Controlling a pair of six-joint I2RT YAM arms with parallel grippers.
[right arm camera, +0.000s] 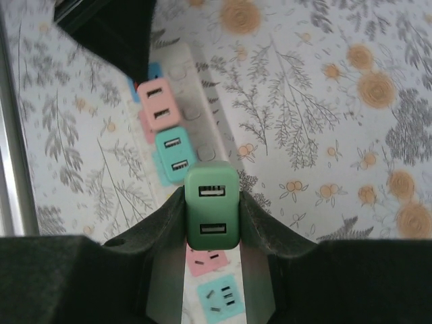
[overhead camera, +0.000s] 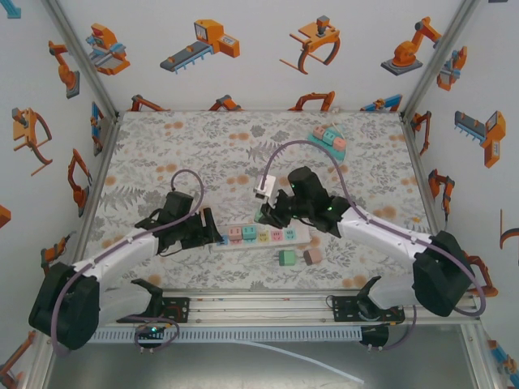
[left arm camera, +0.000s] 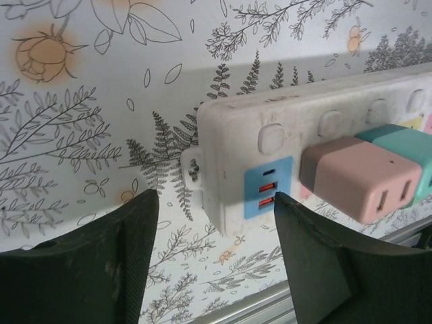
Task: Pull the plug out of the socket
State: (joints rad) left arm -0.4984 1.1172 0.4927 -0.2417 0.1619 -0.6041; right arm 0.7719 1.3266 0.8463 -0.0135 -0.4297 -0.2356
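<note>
My right gripper (right arm camera: 211,202) is clenched on the green square plug with two USB ports (right arm camera: 211,214), one finger pressed against each of its sides. I hold it in the air, well above the middle of the long white power strip (overhead camera: 272,235), which lies left to right on the floral-printed surface (overhead camera: 162,154), near the arm bases. In the right wrist view the green plug comes next in line after a teal plug (right arm camera: 173,155) and a pink plug (right arm camera: 158,104), both seated in the strip. It looks larger and closer to the camera than they do, and its prongs are out of the socket. Beyond it along the strip, a pink socket face (right arm camera: 206,261) and a teal socket face (right arm camera: 219,297) lie bare.

My left gripper (left arm camera: 216,199) is released, with its jaws wide. One finger sits on either side of the strip's left end, where a blue panel with two orange USB slots (left arm camera: 267,194) faces the camera. Neither finger visibly touches the strip.

A loose green cube plug (overhead camera: 286,258) and a loose pink cube plug (overhead camera: 312,257) lie side by side on the surface, just near of the strip's right half.
</note>
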